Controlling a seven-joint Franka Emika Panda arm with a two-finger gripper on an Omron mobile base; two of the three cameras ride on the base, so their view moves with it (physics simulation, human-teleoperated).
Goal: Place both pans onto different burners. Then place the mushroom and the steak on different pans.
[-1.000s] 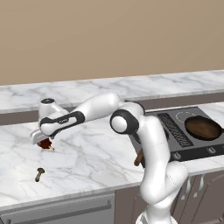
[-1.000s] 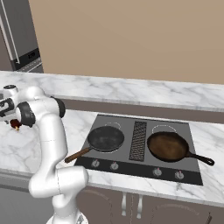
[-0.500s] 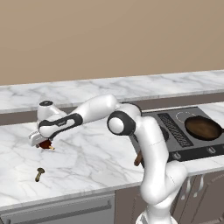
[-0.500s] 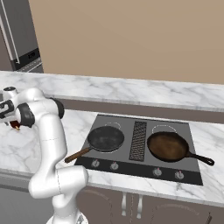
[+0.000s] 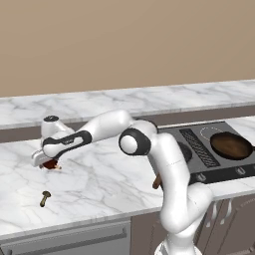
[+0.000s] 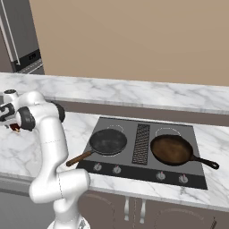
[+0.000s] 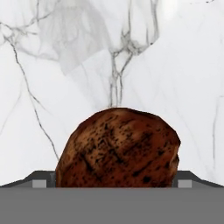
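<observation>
Both pans already sit on the cooktop [image 6: 143, 179]: the black pan [image 6: 108, 142] with its wooden handle is on the front left burner, and the reddish-brown pan [image 6: 171, 150] is on the front right burner, so the food is what remains. The arm reaches far to the left of the cooktop, and the gripper [image 5: 46, 160] is low over the steak [image 7: 118, 148], which lies on the marble counter [image 5: 99, 174]. In the hand view the steak is directly in front of the camera, and the two finger tips [image 7: 41, 179] are closed against both sides of it, so it is held. The mushroom [image 5: 45, 197] lies on the counter nearer to the front edge than the steak, apart from it. I think the next step is to lift the steak and carry it to a pan, and here some things can go wrong. The steak is nearly as wide as the open jaws, so if the grip is a little off centre, the meat may tilt between the fingers. A shallow grip could also let it slip during the long swing toward the cooktop.
</observation>
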